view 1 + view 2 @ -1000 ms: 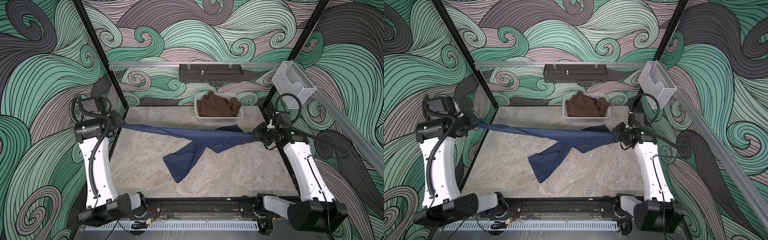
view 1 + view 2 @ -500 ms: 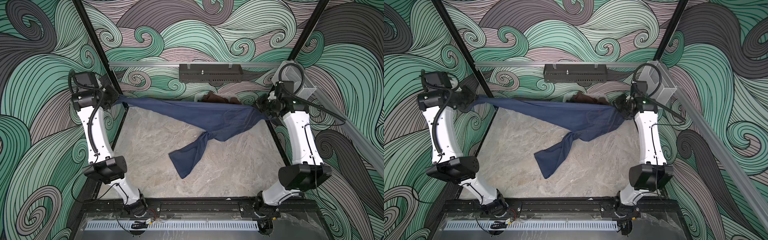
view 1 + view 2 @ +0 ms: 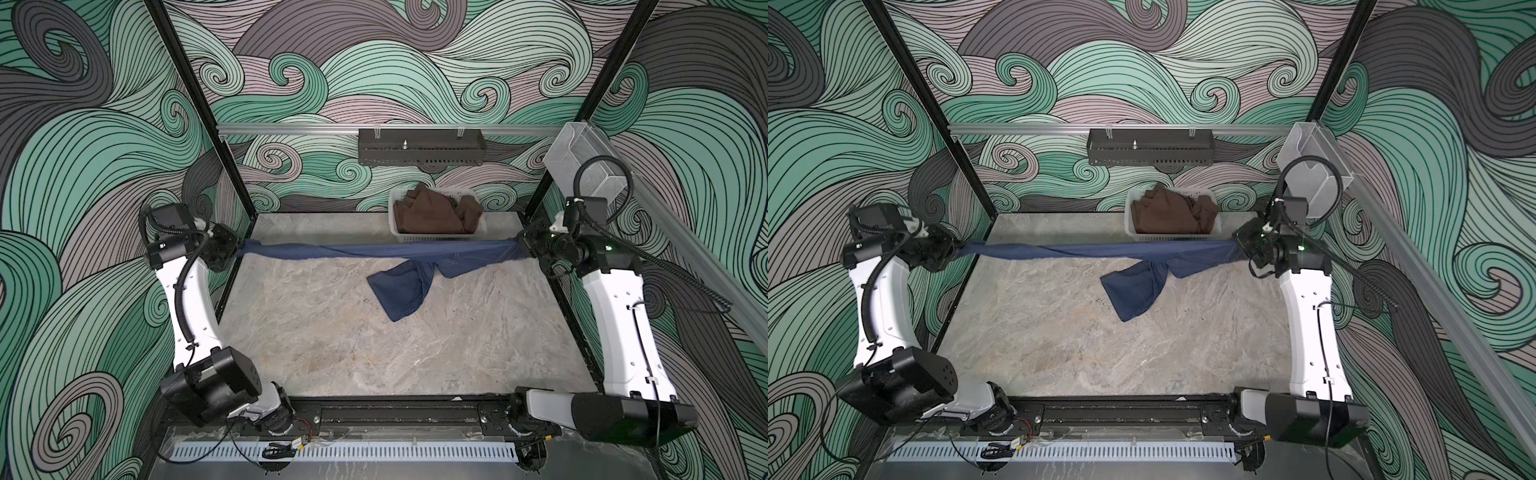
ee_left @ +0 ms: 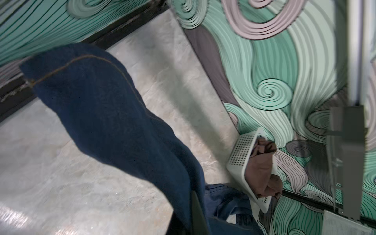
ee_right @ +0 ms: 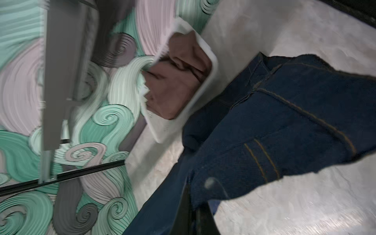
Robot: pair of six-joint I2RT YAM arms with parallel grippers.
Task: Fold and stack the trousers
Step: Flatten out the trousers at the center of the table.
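Your left gripper (image 3: 240, 249) and right gripper (image 3: 520, 245) each clamp an end of the trousers (image 3: 374, 250), stretched side to side above the far half of the table (image 3: 332, 353), one leg drooping onto it.

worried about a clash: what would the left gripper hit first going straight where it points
The trousers the left gripper grips; beyond them probably the right gripper, though depth is unclear.

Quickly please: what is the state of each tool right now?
Left tool: closed, holding one end of the long dark blue denim trousers.
Right tool: closed, holding the other end of the trousers.
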